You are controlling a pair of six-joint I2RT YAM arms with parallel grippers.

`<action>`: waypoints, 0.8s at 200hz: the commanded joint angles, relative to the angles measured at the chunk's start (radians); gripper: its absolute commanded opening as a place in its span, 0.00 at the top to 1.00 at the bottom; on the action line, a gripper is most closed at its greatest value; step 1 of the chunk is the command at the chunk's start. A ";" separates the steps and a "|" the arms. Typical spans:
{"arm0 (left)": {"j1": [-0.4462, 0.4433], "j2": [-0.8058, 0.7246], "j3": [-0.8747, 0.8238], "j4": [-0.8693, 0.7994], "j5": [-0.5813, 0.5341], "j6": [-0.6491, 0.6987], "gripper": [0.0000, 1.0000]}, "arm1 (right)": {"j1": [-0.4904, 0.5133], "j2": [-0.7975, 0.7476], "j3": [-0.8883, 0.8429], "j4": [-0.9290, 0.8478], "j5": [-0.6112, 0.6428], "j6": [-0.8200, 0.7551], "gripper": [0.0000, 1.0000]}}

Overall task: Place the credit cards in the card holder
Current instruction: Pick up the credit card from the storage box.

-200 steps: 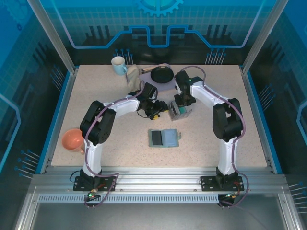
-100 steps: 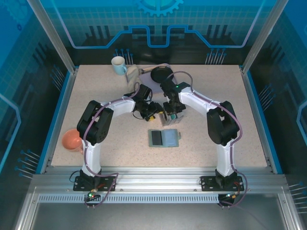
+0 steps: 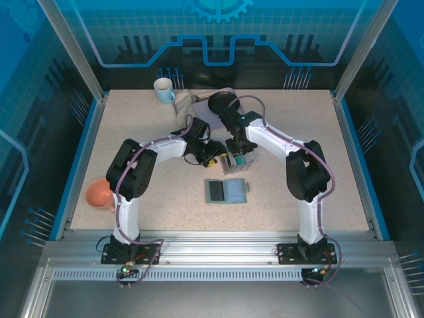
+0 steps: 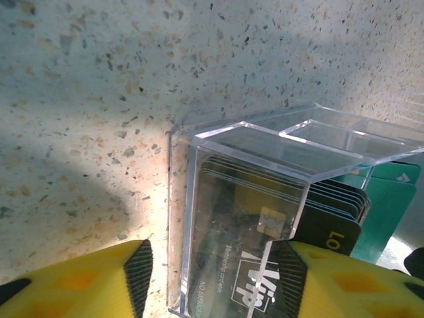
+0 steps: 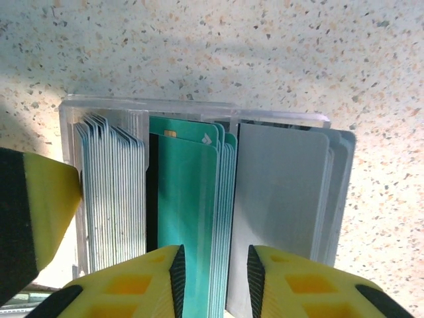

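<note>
The right tool [image 5: 213, 265], narrowly parted astride several teal cards [image 5: 189, 192], may pinch extras or tip the clear rack [image 4: 265, 136] that the half-open left tool [image 4: 215, 265] brackets.

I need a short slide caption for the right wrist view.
Open right pincer poised at teal cards standing in a clear rack.

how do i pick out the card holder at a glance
Mid speckled table, just nearer the arm bases than the clear box of cards. The card holder lies flat and open there, one half dark, the other pale teal-grey.
</note>
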 commanded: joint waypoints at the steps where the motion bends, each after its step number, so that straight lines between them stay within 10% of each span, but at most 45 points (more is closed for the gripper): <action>1: 0.001 0.031 -0.002 -0.011 0.025 -0.011 0.49 | 0.021 0.025 0.034 -0.032 0.044 -0.028 0.67; 160: 0.001 0.033 -0.027 -0.039 -0.006 0.010 0.57 | 0.084 0.088 0.050 -0.072 0.292 -0.038 0.65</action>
